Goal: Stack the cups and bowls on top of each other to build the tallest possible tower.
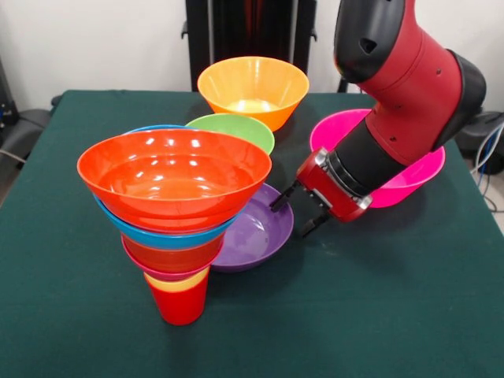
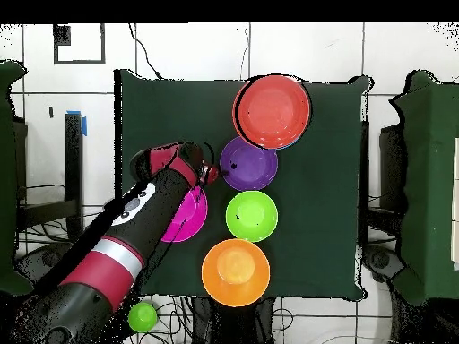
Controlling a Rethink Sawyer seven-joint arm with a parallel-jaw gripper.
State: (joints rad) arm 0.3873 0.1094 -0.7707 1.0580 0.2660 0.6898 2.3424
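Standing on the green table (image 1: pixel 378 315) toward seven o'clock in the front view: the tower (image 1: pixel 177 213), a funnel of nested vessels. Sitting at its foot, the red cup (image 1: pixel 181 305), with a yellow cup (image 1: pixel 177 283) nested in it, then a crimson-pink bowl, an orange one, a blue bowl (image 1: pixel 169 235), and topping everything, the wide orange-red bowl (image 1: pixel 174 178). Showing in the overhead view at one o'clock as a single red disc with a thin blue edge (image 2: pixel 272 111).

Lying just behind and right of the tower, at four o'clock from its top bowl, the purple bowl (image 1: pixel 264 232), partly hidden by the stack. Peeking out behind the tower at twelve o'clock from the purple one, the green bowl (image 1: pixel 236 130). Sitting farther back again, the large light orange bowl (image 1: pixel 253 89). Resting at three o'clock from the green bowl, the magenta-pink bowl (image 1: pixel 386 169), largely covered by the arm.

Reaching down from the upper right, the red and black arm (image 1: pixel 409 87), with the gripper (image 1: pixel 295 211) hovering at the purple bowl's right rim. Black fingers (image 1: pixel 281 200) standing spread apart, holding nothing; one tip pointing over the rim, the other just outside it. Contact with the rim: impossible to tell.

Lying off the table near seven o'clock in the overhead view, a small green round object (image 2: pixel 142 316).
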